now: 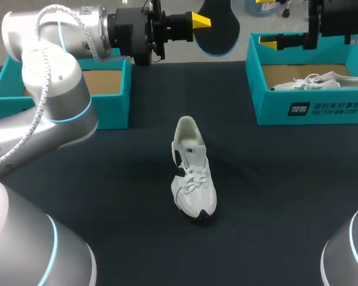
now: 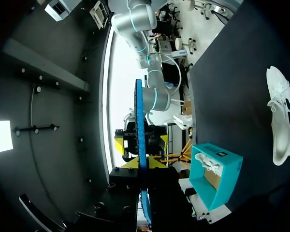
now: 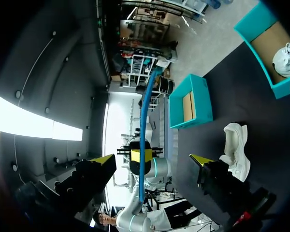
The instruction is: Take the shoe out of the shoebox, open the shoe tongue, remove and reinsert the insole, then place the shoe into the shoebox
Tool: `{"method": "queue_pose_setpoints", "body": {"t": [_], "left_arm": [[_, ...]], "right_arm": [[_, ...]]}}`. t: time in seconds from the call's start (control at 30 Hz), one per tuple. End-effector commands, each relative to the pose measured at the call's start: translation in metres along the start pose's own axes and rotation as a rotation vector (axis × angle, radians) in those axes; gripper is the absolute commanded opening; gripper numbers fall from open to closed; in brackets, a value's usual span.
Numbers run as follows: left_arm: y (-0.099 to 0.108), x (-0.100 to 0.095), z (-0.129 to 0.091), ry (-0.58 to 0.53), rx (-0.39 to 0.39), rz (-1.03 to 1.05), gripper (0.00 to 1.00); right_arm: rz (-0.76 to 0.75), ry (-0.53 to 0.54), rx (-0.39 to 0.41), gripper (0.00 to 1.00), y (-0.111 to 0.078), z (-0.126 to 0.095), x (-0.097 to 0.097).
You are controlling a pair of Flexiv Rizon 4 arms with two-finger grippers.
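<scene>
A white shoe (image 1: 194, 173) lies on the dark table's middle with its heel toward the far side. High over the far edge, my left gripper (image 1: 201, 22) is shut on a dark insole (image 1: 218, 27) with a blue underside. In the left wrist view the insole (image 2: 139, 130) stands edge-on between the yellow tips of that gripper (image 2: 142, 163). My right gripper (image 3: 152, 159) is open wide, with the insole (image 3: 144, 125) in front of the gap between its fingers and apart from both. One of its yellow fingertips (image 1: 268, 42) shows above the right box.
A teal shoebox (image 1: 310, 107) at the far right holds a second white shoe (image 1: 319, 80). Another teal shoebox (image 1: 107, 110) at the far left shows only its cardboard floor. Bare dark cloth surrounds the shoe on the table.
</scene>
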State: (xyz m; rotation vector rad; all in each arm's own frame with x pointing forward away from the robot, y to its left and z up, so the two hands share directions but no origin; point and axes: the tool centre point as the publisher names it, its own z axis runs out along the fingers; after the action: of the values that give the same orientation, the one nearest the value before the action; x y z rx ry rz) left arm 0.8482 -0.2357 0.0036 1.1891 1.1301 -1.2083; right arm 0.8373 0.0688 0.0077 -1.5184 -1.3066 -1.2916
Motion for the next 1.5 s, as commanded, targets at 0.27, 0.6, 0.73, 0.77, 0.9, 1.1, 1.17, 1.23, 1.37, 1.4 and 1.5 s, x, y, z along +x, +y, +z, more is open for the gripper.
{"method": "queue_pose_setpoints", "body": {"t": [0.27, 0.6, 0.73, 0.77, 0.9, 1.1, 1.17, 1.23, 1.37, 1.4, 1.5], "left_arm": [[-0.014, -0.001, -0.013, 0.005, -0.014, -0.01, 0.0], [-0.018, 0.0, -0.021, 0.007, -0.011, -0.022, 0.0], [-0.019, 0.002, -0.021, 0.013, -0.011, -0.025, 0.0], [-0.019, 0.002, -0.021, 0.014, -0.01, -0.026, 0.0], [-0.02, 0.003, -0.02, 0.017, -0.008, -0.031, 0.0], [-0.022, 0.004, -0.022, 0.031, -0.009, -0.036, 0.0], [-0.022, 0.004, -0.022, 0.031, -0.009, -0.036, 0.0], [-0.022, 0.004, -0.022, 0.031, -0.009, -0.036, 0.0], [-0.022, 0.004, -0.022, 0.031, -0.009, -0.036, 0.0], [-0.022, 0.004, -0.022, 0.031, -0.009, -0.036, 0.0], [-0.022, 0.004, -0.022, 0.031, -0.009, -0.036, 0.0]], "right_arm": [[0.018, 0.031, 0.032, 1.0, -0.002, 0.001, -0.004], [0.033, 0.068, 0.081, 1.0, -0.015, -0.025, -0.031], [0.028, 0.055, 0.044, 1.0, -0.014, -0.033, -0.033], [0.019, 0.056, 0.034, 1.0, -0.014, -0.035, -0.033], [-0.007, 0.089, 0.001, 1.0, -0.01, -0.036, -0.031], [-0.035, 0.097, -0.063, 1.0, -0.009, -0.033, -0.031], [-0.035, 0.097, -0.063, 1.0, -0.009, -0.033, -0.031], [-0.035, 0.097, -0.063, 1.0, -0.009, -0.033, -0.031], [-0.035, 0.097, -0.063, 1.0, -0.009, -0.033, -0.031], [-0.035, 0.097, -0.063, 1.0, -0.009, -0.033, -0.031], [-0.035, 0.097, -0.063, 1.0, -0.009, -0.033, -0.031]]}}
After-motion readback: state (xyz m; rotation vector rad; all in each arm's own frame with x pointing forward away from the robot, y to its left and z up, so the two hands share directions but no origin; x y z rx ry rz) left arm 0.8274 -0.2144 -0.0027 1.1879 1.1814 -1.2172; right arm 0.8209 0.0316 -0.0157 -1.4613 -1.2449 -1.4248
